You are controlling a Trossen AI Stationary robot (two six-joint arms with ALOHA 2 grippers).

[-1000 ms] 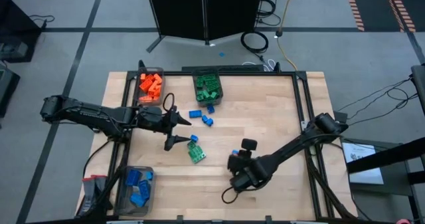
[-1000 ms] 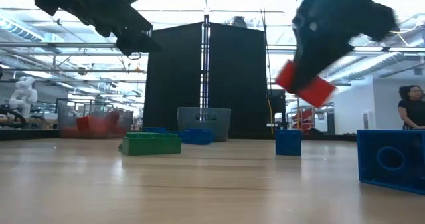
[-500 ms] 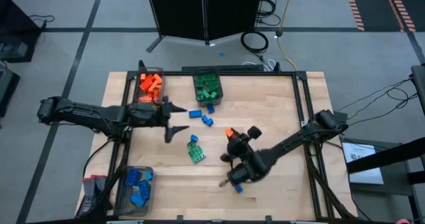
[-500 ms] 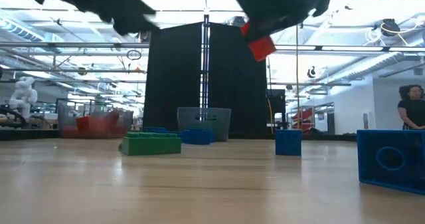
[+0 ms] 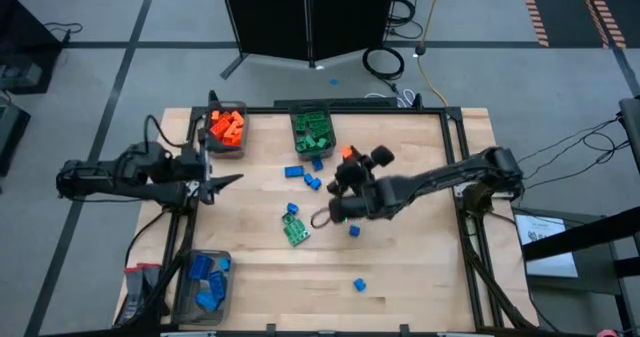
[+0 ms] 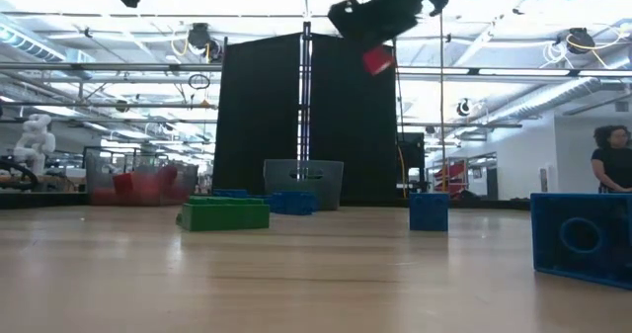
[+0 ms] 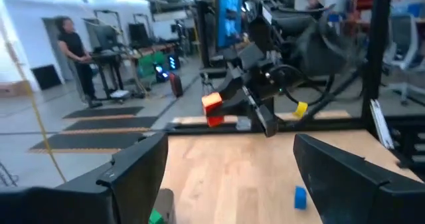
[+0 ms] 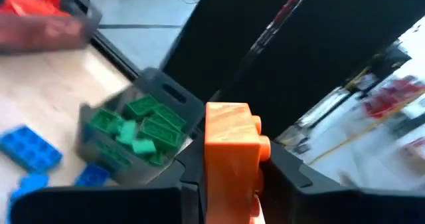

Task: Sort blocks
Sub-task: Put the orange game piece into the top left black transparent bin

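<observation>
Three bins, one colour apiece: orange bin (image 5: 227, 129) at the far left corner of the surface (image 5: 410, 237), green bin (image 5: 313, 130) beside it along the far edge, blue bin (image 5: 204, 282) at the near left corner. Sorted that way so each brick goes by colour alone.

Right pincer (image 5: 345, 160) raised above the middle of the surface, clamped on an orange block (image 5: 346, 153), studs sideways between the dark fingers in the right wrist view (image 8: 230, 159). Held high, probably to clear the loose bricks underneath on the way over. Green bin close ahead of it, orange bin farther off to the left; likely destination the orange one, judging by colour.

Left pincer (image 5: 222, 181) at the left edge of the surface, near the orange bin, jaws spread wide and holding nothing. Apparently parked aside to leave room for the right arm.

Still unsorted on the bare wood: a cluster of blue blocks (image 5: 303, 175) just in front of the green bin, a green plate (image 5: 296, 233) with a blue brick touching it near the centre, two more single blue bricks nearer the front (image 5: 359, 285).
</observation>
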